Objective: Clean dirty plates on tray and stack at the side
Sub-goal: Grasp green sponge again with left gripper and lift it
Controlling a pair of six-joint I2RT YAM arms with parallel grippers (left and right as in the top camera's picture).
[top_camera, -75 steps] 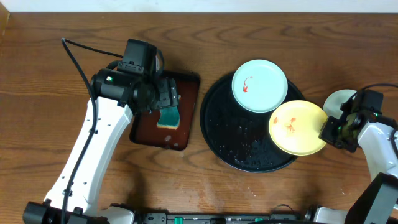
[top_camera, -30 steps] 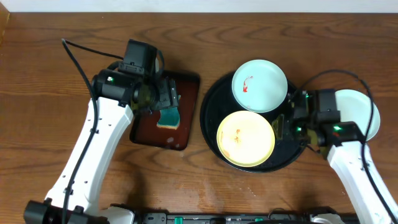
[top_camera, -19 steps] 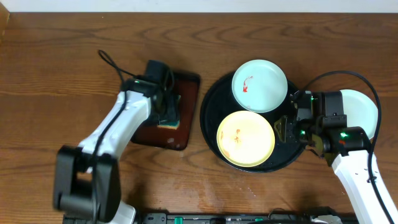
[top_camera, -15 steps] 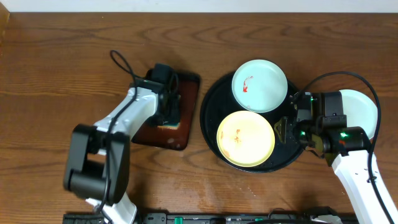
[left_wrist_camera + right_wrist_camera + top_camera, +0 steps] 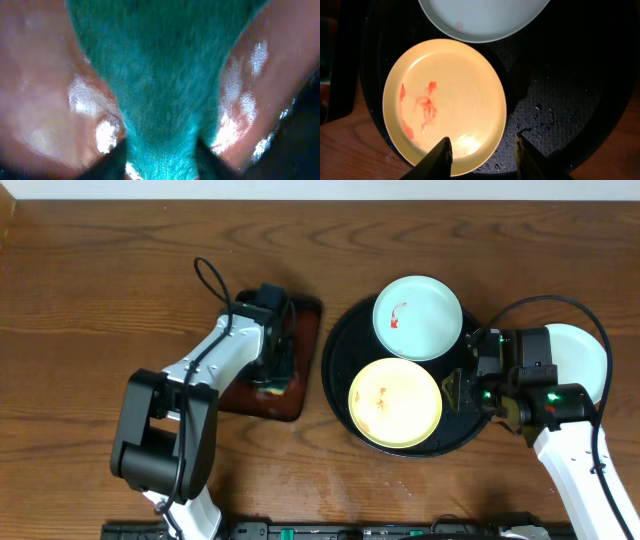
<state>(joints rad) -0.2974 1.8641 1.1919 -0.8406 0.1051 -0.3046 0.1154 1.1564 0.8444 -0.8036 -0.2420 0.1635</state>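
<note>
The black tray [image 5: 452, 428] holds a mint plate [image 5: 417, 317] with a red smear at its far rim and a yellow plate [image 5: 394, 402] with orange smears at its front left. A second mint plate [image 5: 578, 358] lies on the table to the right, partly hidden by my right arm. My right gripper [image 5: 453, 391] is open and empty just right of the yellow plate [image 5: 445, 100], its jaws raised clear of that plate. My left gripper [image 5: 272, 358] is down on the teal sponge [image 5: 160, 75], jaws apart, one finger on each side of it.
The sponge lies in a small dark-brown rectangular tray [image 5: 305, 315] left of the black tray; its wet brown floor [image 5: 35, 90] shows in the left wrist view. Water drops speckle the black tray [image 5: 555, 105]. Bare wooden table [image 5: 80, 300] lies all around.
My right gripper carried the yellow plate from the tray's right edge to its front left and let go. My left arm swung in and dropped onto the sponge.
</note>
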